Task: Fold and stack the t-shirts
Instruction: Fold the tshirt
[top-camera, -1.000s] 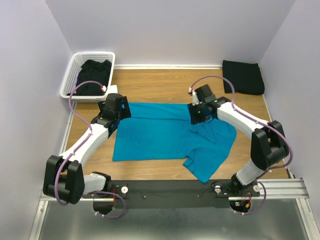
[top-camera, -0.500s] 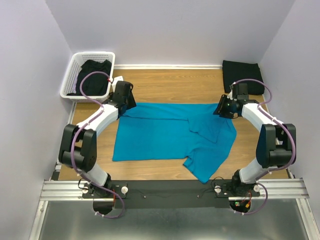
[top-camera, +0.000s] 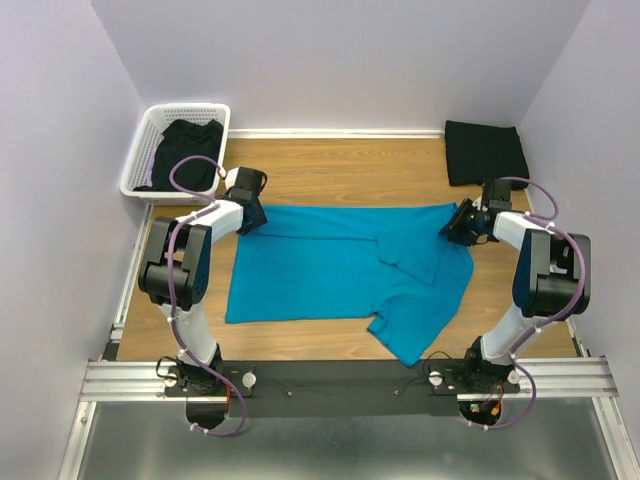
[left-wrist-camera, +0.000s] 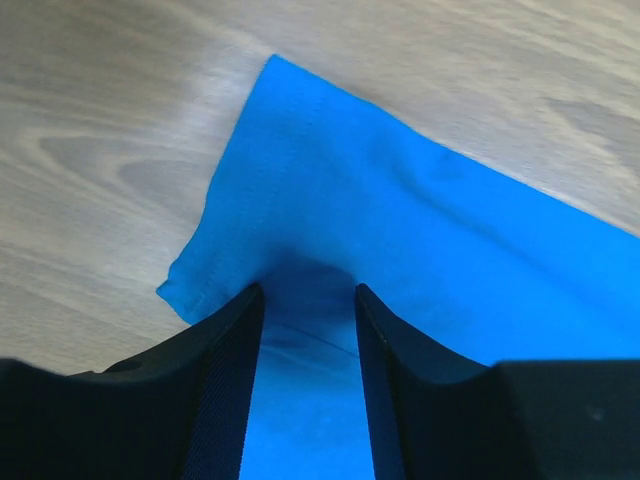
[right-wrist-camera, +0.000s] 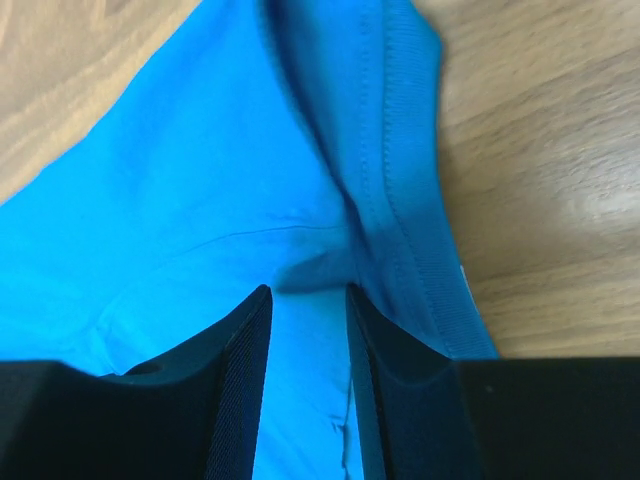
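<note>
Both arms have come down to the teal t-shirt's (top-camera: 320, 270) two far corners. The left end effector (left-wrist-camera: 308, 300) has narrowed from wide to part-spread, and the hem corner bunches between its fingers. The right end effector (right-wrist-camera: 308, 298) is likewise part-spread, with the shirt's edge puckering at its tips. Neither shows a firm pinch yet. The shirt lies spread on the bench (top-camera: 330, 170) between them, so a two-corner fold looks imminent.
</note>
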